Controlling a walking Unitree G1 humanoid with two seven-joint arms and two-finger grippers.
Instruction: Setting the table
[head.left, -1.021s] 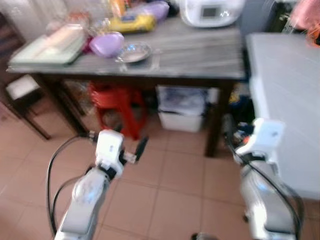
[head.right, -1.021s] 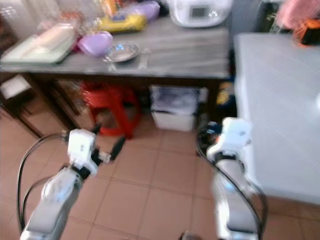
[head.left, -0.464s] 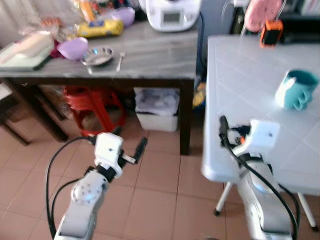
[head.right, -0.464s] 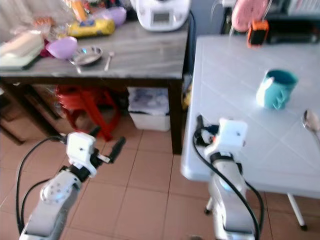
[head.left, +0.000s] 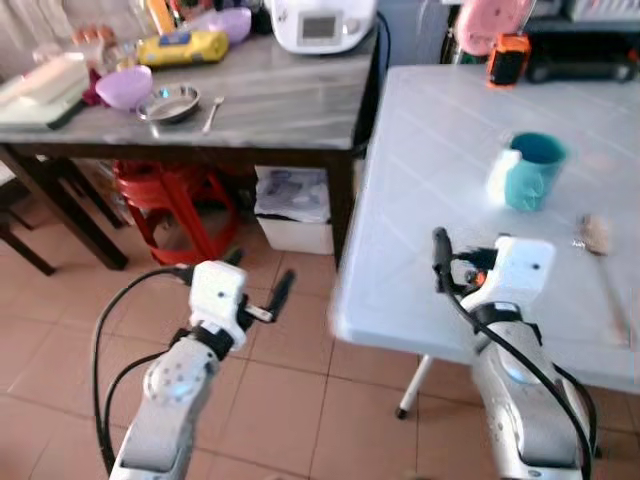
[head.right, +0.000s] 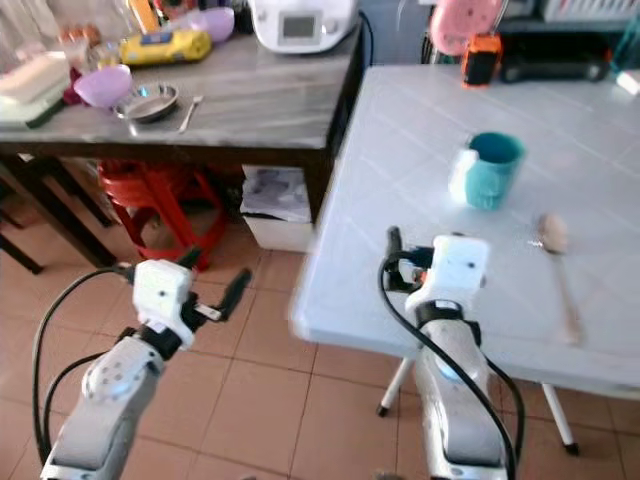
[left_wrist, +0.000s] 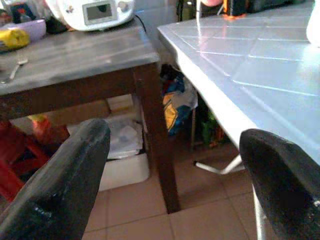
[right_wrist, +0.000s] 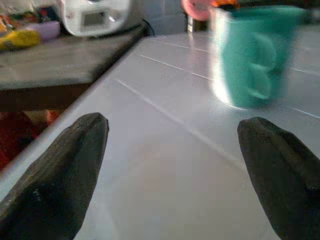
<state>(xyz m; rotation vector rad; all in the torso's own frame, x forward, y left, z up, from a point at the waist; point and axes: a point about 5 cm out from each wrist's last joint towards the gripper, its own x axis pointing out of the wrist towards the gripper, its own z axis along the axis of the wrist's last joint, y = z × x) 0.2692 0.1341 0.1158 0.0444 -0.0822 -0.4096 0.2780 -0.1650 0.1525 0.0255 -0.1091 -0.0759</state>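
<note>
- Tiled kitchen floor under me; white worktop (head.left: 450, 150) ahead carries a teal mug (head.left: 527, 172) and spoon (head.left: 598, 240).
- Bowl (head.left: 123, 86), dish (head.left: 168, 103) and fork (head.left: 211, 112) wait on the grey worktop (head.left: 290, 100).
- My left jaws (left_wrist: 170, 165) and right jaws (right_wrist: 172, 165) gape wide, empty; most setting remains, I judge.

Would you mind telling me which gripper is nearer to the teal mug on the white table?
The right gripper. It is over the white table, open, pointing at the teal mug. The left gripper is open over the floor, off the table's edge.
</note>
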